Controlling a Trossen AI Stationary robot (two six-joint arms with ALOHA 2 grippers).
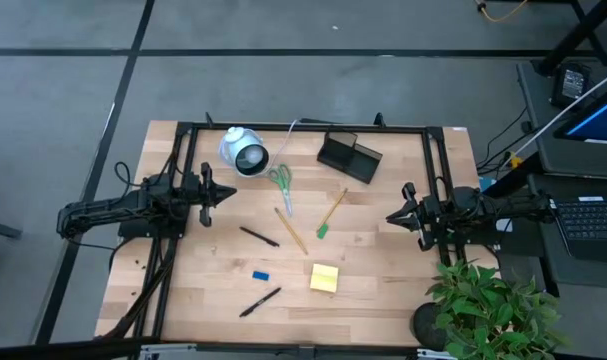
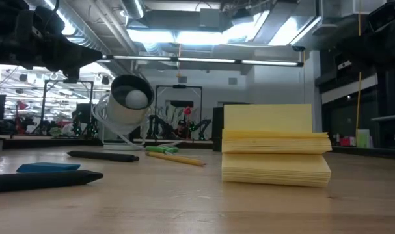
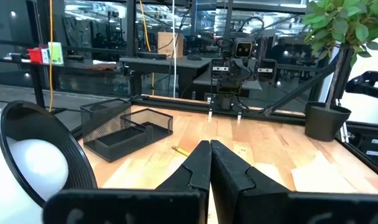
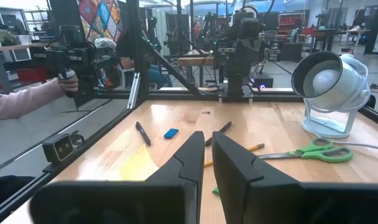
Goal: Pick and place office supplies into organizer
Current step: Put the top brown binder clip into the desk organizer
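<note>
The black mesh organizer (image 1: 348, 157) stands near the table's far edge, also seen in the left wrist view (image 3: 123, 127). Green-handled scissors (image 1: 280, 185), two pencils (image 1: 291, 230) (image 1: 331, 213), two black pens (image 1: 258, 236) (image 1: 260, 301), a blue eraser (image 1: 260, 274) and the yellow sticky pad (image 1: 324, 278) lie flat on the wood between the arms. My left gripper (image 1: 223, 193) hovers shut at the table's left, and my right gripper (image 1: 391, 215) hovers shut at its right. Both point toward the middle and touch nothing.
A white round device (image 1: 243, 152) with a dark centre stands at the far left, next to the scissors, its cable running toward the organizer. A potted plant (image 1: 488, 310) sits at the near right corner. A person's sleeve and hand (image 4: 27, 99) show beyond the table.
</note>
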